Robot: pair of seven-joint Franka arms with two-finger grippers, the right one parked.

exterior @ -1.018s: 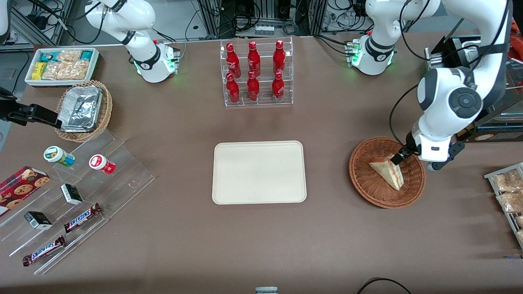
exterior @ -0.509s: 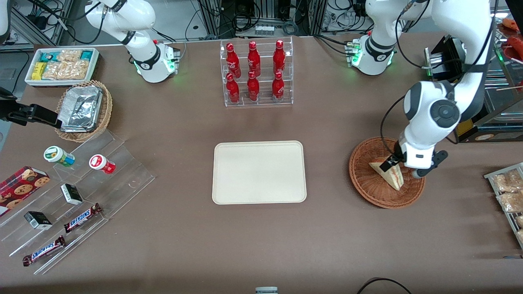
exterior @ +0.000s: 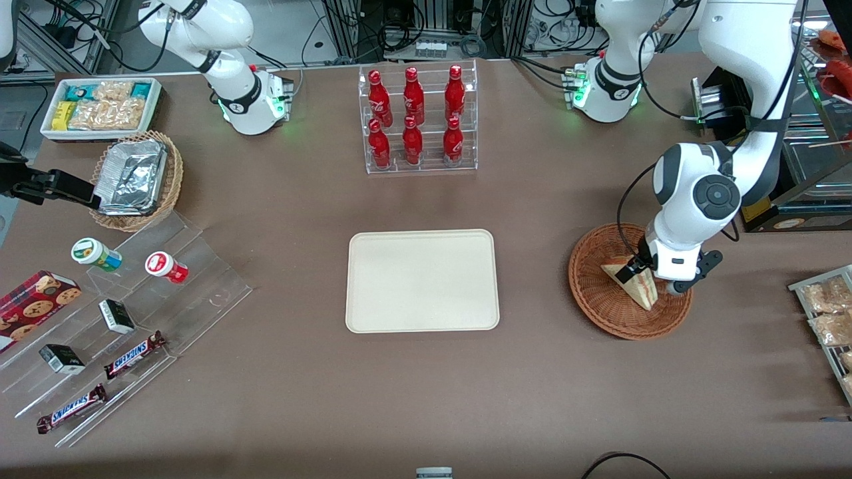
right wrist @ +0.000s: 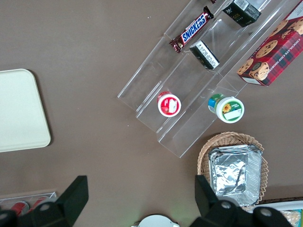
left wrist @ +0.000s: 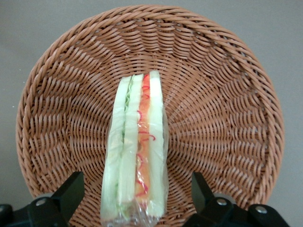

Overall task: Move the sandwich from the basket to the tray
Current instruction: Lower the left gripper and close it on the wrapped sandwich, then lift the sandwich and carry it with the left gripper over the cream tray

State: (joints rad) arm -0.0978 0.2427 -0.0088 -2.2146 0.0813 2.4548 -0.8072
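The sandwich point(exterior: 638, 290) lies in the reddish-brown wicker basket point(exterior: 599, 303) toward the working arm's end of the table. It is wrapped in clear film, standing on edge, with pale bread and red and green filling point(left wrist: 138, 151). My left gripper point(exterior: 640, 274) is above the basket point(left wrist: 222, 94) and the sandwich, open, with its fingers still well over them. One dark fingertip point(left wrist: 72, 189) and the other point(left wrist: 200, 187) stand clear of the wrap. The cream tray point(exterior: 422, 281) lies bare at the table's middle.
A clear rack of red bottles point(exterior: 417, 120) stands farther from the front camera than the tray. A wire rack of snack bags point(exterior: 829, 316) lies beside the basket at the table's edge. A dark stand point(exterior: 792, 186) is close to the working arm.
My left gripper has moved lower and nearer the front camera, toward the sandwich but still above it. The sandwich and basket have not moved.
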